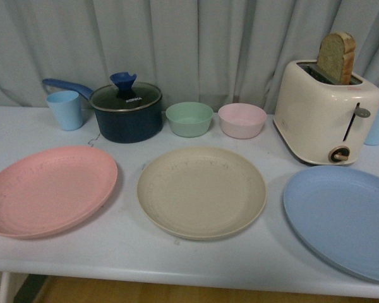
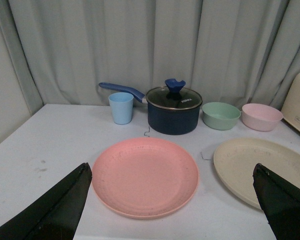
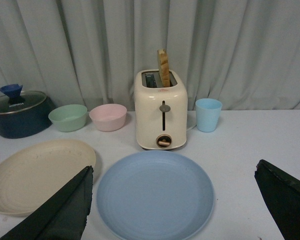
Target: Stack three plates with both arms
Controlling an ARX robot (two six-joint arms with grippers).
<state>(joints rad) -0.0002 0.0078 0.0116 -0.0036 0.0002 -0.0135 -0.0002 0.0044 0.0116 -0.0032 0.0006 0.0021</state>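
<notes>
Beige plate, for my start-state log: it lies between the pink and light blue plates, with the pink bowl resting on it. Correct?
Not quite. In the front view the pink bowl stands on the table behind the beige plate, not on it. The plate does lie between the pink plate and the light blue plate.

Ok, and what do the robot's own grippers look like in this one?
Only the fingers show, in the wrist views. The left gripper has two matte black wedge-shaped fingers tapering to blunt tips; the right gripper matches. No cables or markings are visible, and the front view shows neither arm.
</notes>
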